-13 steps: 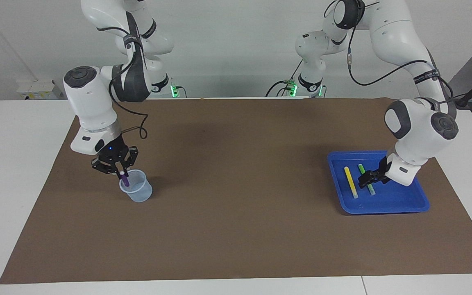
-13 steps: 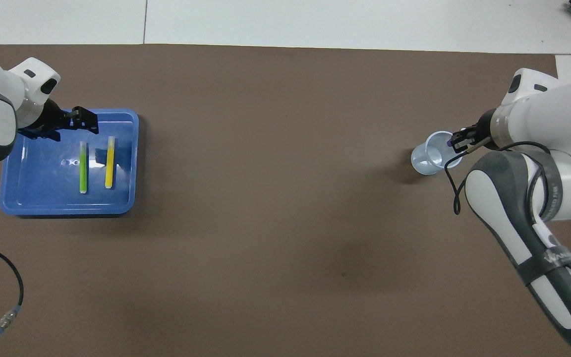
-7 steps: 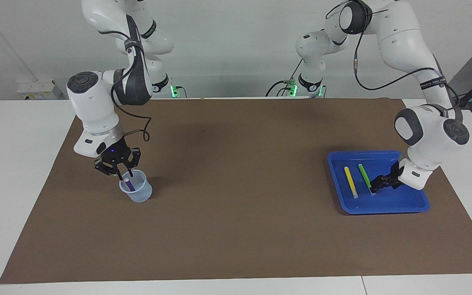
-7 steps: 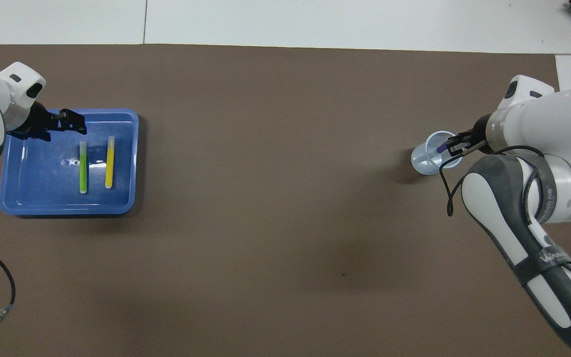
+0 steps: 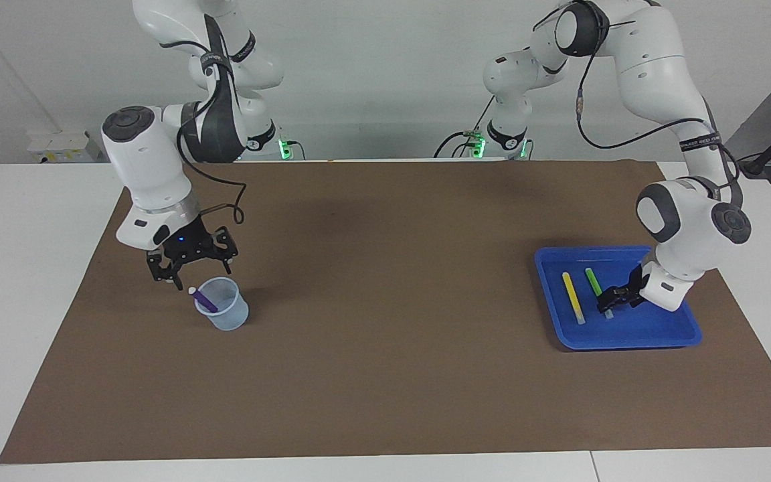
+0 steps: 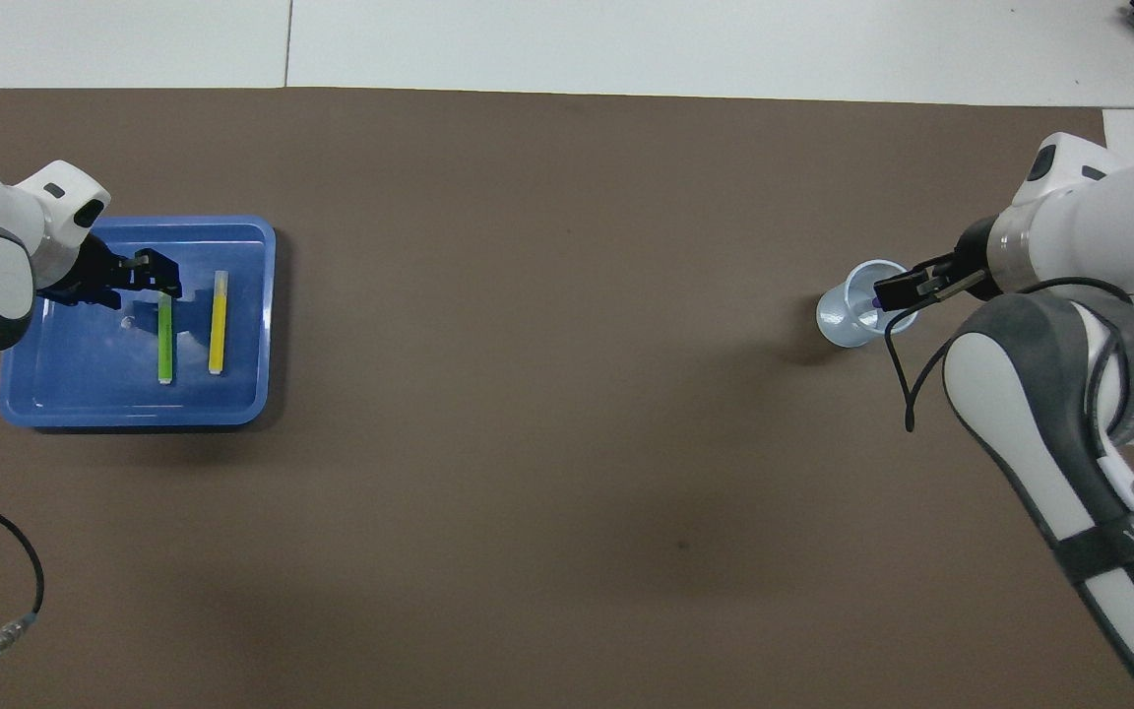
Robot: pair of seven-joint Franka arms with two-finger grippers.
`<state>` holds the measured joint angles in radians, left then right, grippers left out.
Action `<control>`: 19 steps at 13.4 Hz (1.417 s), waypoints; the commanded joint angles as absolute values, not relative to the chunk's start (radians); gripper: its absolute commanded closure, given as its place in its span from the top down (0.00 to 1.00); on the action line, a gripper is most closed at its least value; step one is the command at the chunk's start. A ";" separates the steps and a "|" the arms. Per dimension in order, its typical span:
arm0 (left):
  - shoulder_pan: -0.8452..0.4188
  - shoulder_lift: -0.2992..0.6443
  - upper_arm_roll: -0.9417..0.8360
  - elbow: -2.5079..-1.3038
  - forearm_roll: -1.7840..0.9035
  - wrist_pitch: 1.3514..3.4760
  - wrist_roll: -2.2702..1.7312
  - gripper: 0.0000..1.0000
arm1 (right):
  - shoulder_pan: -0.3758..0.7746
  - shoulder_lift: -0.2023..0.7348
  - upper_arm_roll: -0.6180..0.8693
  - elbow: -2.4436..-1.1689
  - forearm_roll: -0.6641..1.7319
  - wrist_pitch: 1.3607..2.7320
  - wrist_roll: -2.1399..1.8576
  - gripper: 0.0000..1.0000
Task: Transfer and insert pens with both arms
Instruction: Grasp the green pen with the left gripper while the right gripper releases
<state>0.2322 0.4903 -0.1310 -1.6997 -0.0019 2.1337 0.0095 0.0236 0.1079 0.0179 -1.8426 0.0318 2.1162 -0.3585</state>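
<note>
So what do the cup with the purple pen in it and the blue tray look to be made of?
Cup: probably thin clear plastic with a pale blue tint; the purple pen inside shows through its wall. Tray: likely moulded plastic, glossy blue; it has rounded corners, a raised rim, and bright reflections on its floor in the overhead view. Neither can be confirmed by look alone.

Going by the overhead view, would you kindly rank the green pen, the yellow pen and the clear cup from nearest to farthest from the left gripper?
1. Green pen: in the blue tray, its end right at the left gripper.
2. Yellow pen: beside the green pen, in the same tray.
3. Clear cup: at the right arm's end of the table, holding the purple pen.
</note>
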 commanded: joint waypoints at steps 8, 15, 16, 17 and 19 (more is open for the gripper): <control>0.244 0.437 -0.146 -1.789 0.011 2.152 0.025 0.29 | 0.061 0.005 0.089 -1.675 0.171 1.879 -0.077 1.00; 0.239 0.437 -0.147 -1.766 0.002 2.120 0.021 0.00 | 0.100 0.011 0.094 -1.668 0.287 1.913 0.244 1.00; 0.236 0.439 -0.147 -1.740 -0.006 2.079 0.021 0.00 | 0.106 0.021 0.094 -1.631 0.296 1.913 0.280 1.00; 0.235 0.439 -0.147 -1.703 -0.027 2.041 0.020 0.00 | 0.121 0.032 0.094 -1.602 0.299 1.911 0.328 1.00; 0.245 0.439 -0.147 -1.660 -0.051 1.999 0.021 0.00 | 0.138 0.044 0.094 -1.577 0.299 1.919 0.460 1.00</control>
